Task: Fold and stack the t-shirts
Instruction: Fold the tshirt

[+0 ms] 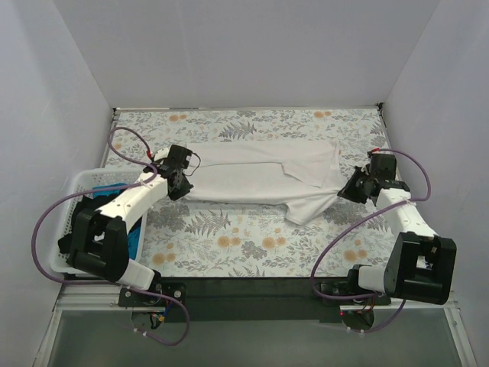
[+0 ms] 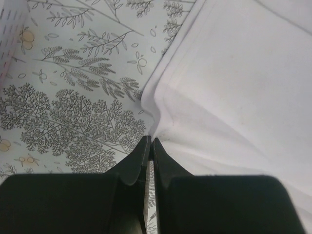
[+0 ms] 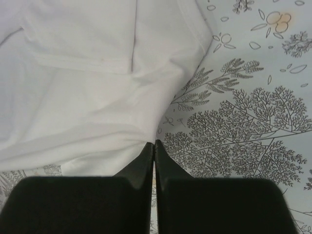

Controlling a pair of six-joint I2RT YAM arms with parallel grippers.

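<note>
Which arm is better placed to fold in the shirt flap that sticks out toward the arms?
Probably right: the flap of the white t-shirt lies beside the right pincer; the left pincer holds the opposite end.

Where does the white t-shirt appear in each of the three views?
Top external: white t-shirt spread across the middle, between both arms.
Left wrist: white t-shirt fills the right side; left pincer pinches its edge.
Right wrist: white t-shirt fills the upper left; right pincer pinches its edge.
Shared landmark: floral tablecloth beside the shirt.
</note>
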